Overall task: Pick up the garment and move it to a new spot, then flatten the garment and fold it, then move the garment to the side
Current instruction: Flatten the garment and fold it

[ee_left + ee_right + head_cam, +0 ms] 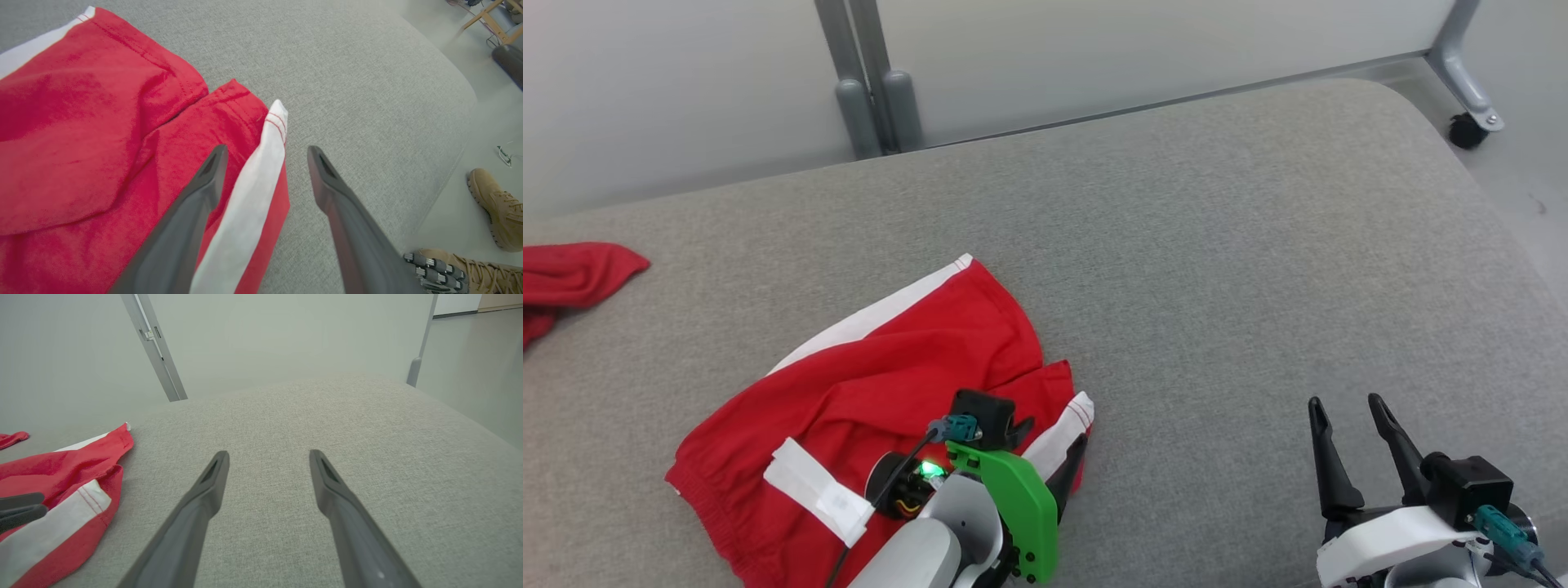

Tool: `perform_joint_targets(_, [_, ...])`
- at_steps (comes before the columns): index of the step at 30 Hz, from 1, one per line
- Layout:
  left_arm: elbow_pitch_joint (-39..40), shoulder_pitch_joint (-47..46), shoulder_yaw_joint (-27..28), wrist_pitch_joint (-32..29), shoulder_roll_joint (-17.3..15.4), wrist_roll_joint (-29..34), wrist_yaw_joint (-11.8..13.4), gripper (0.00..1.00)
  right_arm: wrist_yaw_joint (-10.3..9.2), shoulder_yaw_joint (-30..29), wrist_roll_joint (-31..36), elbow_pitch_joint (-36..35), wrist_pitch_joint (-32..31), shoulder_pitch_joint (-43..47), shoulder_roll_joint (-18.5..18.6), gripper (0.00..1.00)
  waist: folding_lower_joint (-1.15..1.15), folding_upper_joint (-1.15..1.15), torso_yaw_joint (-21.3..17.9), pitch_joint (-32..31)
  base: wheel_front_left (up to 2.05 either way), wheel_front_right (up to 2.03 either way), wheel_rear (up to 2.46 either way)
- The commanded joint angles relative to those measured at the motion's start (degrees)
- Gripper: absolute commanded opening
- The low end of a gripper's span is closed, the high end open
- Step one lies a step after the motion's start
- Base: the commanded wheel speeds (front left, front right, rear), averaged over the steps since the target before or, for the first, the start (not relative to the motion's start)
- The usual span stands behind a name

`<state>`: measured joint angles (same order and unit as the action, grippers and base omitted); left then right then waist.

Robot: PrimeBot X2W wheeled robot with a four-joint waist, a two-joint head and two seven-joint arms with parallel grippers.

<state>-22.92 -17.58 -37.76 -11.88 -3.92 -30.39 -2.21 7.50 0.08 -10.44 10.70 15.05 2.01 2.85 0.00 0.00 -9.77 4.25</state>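
Left pincer (265, 153) released, fingers spread across the white-striped hem of the red garment (890, 359); contact unclear. Garment lies crumpled at front left of the grey fabric surface (1217, 245). Right pincer (1343, 400) released, above bare surface, well apart from garment. Second red cloth (572, 273) far left.

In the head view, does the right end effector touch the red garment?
No, the right end effector stands open over the bare grey cushion, well apart from the red garment.

garment (907, 359): red, white stripes | surface (1258, 245): grey
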Motion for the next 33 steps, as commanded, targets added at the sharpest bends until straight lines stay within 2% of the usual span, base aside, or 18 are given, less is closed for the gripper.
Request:
perform_joint_targets(1, [-1.3, -1.3, 0.0, 0.3, 0.1, -0.2, 0.2, 1.0, -0.02, -0.5, -0.3, 0.0, 0.2, 0.6, 0.1, 1.0, 0.0, 0.0, -3.7, 0.9, 0.0, 0.0, 0.0])
perform_joint_targets(3, [-3.8, -1.9, -0.1, 0.7, 0.2, -0.4, 0.5, 1.0, -0.01, -0.7, -0.2, 0.0, 0.2, 1.0, 0.1, 1.0, 0.0, 0.0, -4.1, 0.9, 0.0, 0.0, 0.0])
perform_joint_targets(4, [-5.0, -2.2, -0.2, 0.9, 0.2, -0.3, 0.5, 0.86, -0.01, -0.7, -0.2, 0.0, 0.2, 1.0, 0.1, 1.0, 0.0, 0.0, -4.4, 0.9, 0.0, 0.0, 0.0])
perform_joint_targets(5, [-6.0, -2.5, -0.2, 1.2, 0.2, -0.3, 0.5, 0.61, -0.01, -0.7, -0.3, 0.0, 0.2, 0.9, 0.1, 1.0, 0.0, 0.0, -4.5, 1.0, 0.0, 0.0, 0.0])
perform_joint_targets(7, [-7.9, -3.2, -0.3, 1.9, 0.3, -0.1, 0.7, 0.26, -0.02, -0.8, -0.4, -0.2, 0.2, 0.7, 0.1, 1.0, 0.0, 0.0, -4.7, 1.1, 0.0, 0.0, 0.0])
perform_joint_targets(8, [-8.7, -3.4, -0.5, 2.2, 0.4, -0.1, 0.4, 0.0, -0.02, -0.9, -0.5, -0.2, 0.2, 0.5, 0.1, 1.0, 0.0, 0.0, -4.8, 1.1, 0.0, 0.0, 0.0])
perform_joint_targets(15, [-10.1, -4.4, -3.5, 3.9, 0.8, 0.2, -0.3, 0.0, -0.02, -1.0, -0.9, -0.3, 0.2, 0.1, 0.1, 1.0, 0.0, 0.0, -3.8, 1.2, 0.0, 0.0, 0.0])
perform_joint_targets(20, [-7.3, -2.4, -8.9, 5.4, 1.0, 1.1, 0.2, 0.0, -0.02, -1.2, -0.8, -0.4, 0.2, 0.4, 0.1, 1.0, 0.0, 0.0, -2.7, 1.2, 0.0, 0.0, 0.0])
perform_joint_targets(21, [-6.4, -1.8, -10.1, 5.9, 1.0, 0.7, 0.2, 0.27, -0.02, -1.3, -0.8, -0.4, 0.2, 0.4, 0.1, 1.0, 0.0, 0.0, -2.5, 1.3, 0.0, 0.0, 0.0])
perform_joint_targets(23, [-5.4, -1.3, -12.6, 7.7, 1.0, 0.8, 0.6, 1.0, -0.02, -1.3, -0.7, -0.3, 0.2, 0.3, 0.1, 1.0, 0.0, 0.0, -2.1, 1.4, 0.0, 0.0, 0.0])
perform_joint_targets(27, [-4.7, -0.6, -16.6, 12.7, 0.9, -0.1, 0.4, 1.0, -0.02, -1.3, -0.5, -0.1, 0.2, -0.1, 0.1, 1.0, 0.0, 0.0, -1.4, 1.6, 0.0, 0.0, 0.0])
perform_joint_targets(28, [-4.5, -0.6, -17.9, 14.5, 0.9, -0.5, -0.3, 1.0, -0.01, -1.3, -0.4, 0.0, 0.2, -0.1, 0.1, 1.0, 0.0, 0.0, -1.1, 1.6, 0.0, 0.0, 0.0])
perform_joint_targets(33, [-4.9, -2.4, -19.8, 22.6, 0.9, -2.5, 0.6, 1.0, -0.02, -1.7, 0.1, 0.0, 0.2, 0.0, 0.1, 1.0, 0.0, 0.0, 0.5, 1.3, 0.0, 0.0, 0.0])
